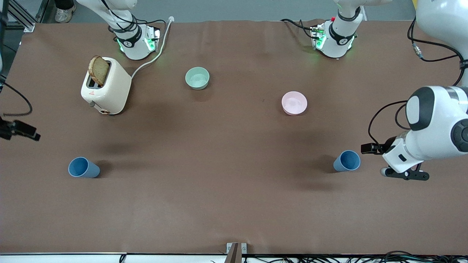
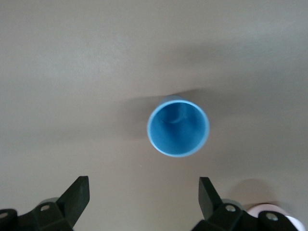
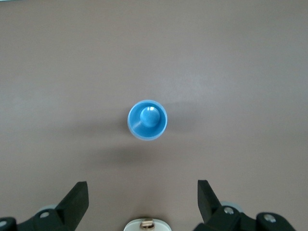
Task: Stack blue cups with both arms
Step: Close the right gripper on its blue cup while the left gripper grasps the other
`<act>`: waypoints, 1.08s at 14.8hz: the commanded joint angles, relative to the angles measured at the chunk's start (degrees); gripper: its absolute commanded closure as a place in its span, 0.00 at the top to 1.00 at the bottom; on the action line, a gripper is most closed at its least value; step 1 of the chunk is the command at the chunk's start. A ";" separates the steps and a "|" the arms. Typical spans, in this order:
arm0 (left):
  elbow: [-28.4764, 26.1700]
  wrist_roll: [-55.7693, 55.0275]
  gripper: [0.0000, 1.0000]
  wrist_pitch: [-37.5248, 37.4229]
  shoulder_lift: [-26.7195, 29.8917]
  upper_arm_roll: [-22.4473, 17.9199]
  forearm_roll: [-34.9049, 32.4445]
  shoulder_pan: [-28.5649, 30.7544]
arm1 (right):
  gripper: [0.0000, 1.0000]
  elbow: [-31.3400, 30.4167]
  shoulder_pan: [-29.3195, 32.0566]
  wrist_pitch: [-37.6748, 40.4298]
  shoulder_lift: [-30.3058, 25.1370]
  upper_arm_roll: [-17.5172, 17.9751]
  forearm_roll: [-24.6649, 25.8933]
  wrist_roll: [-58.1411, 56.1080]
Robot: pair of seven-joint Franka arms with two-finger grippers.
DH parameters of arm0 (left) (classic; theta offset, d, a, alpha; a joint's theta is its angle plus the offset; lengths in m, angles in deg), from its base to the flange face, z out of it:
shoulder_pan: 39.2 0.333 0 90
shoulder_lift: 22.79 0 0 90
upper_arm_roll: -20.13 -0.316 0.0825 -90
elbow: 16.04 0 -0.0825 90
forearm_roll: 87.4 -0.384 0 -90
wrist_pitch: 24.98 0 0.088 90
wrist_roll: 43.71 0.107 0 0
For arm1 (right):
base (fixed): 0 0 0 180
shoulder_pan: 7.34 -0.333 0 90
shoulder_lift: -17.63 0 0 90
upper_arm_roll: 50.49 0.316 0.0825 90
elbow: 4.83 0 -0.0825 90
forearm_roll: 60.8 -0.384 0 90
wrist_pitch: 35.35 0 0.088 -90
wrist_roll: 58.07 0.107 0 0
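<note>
Brown table point(image 1: 226, 204): toaster point(image 1: 106, 87), green bowl point(image 1: 197, 78), pink bowl point(image 1: 294, 103) are seen farther from the camera than two upright blue cups point(image 1: 83, 167) point(image 1: 346, 161). Left gripper point(image 2: 144, 195) is held open over one cup point(image 2: 178, 128), right gripper point(image 3: 143, 195) open over the other point(image 3: 147, 120).

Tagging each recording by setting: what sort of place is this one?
Likely a robotics lab set up as a mock kitchen: a brown-covered table with arm bases bolted on, loose cables along its edges, and household props, a toaster holding bread and small bowls.

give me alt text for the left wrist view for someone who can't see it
Looking straight down into an upright, empty blue cup on a brown table. The left tool hangs above it, its fingers spread wide open, holding nothing.
</note>
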 commanded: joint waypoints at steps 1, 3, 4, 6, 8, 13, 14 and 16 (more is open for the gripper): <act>-3.66 3.56 1.00 5.02 -0.57 0.11 -0.58 1.76 | 1.00 0.95 1.58 -5.95 7.39 0.61 -1.26 -4.12; -6.83 3.56 0.98 8.99 -0.58 0.11 -0.58 1.76 | 1.00 0.95 2.90 -10.01 12.92 0.70 -4.40 -5.18; -8.15 3.56 0.97 10.57 -0.66 0.11 -0.58 1.76 | 1.00 0.95 3.25 -11.50 15.12 0.70 -6.86 -6.75; -9.74 3.39 0.93 12.42 -0.66 0.11 -0.58 1.50 | 0.99 0.77 3.17 -13.62 18.29 0.79 -8.46 -8.44; -9.92 3.21 0.92 12.69 -0.75 0.20 -0.58 1.50 | 0.97 0.77 2.99 -13.72 20.58 0.79 -8.64 -8.44; -11.59 2.33 0.90 15.58 -1.28 0.28 -0.58 1.23 | 0.27 0.60 3.43 -13.98 23.14 0.88 -9.08 -8.61; -11.85 2.33 0.90 16.64 -1.71 0.37 -0.50 1.23 | 0.16 0.60 3.34 -14.07 23.14 0.88 -9.08 -8.53; -12.12 2.33 0.90 17.79 -2.51 0.46 -0.50 1.15 | 0.04 0.86 3.17 -13.63 22.97 0.88 -9.17 -8.09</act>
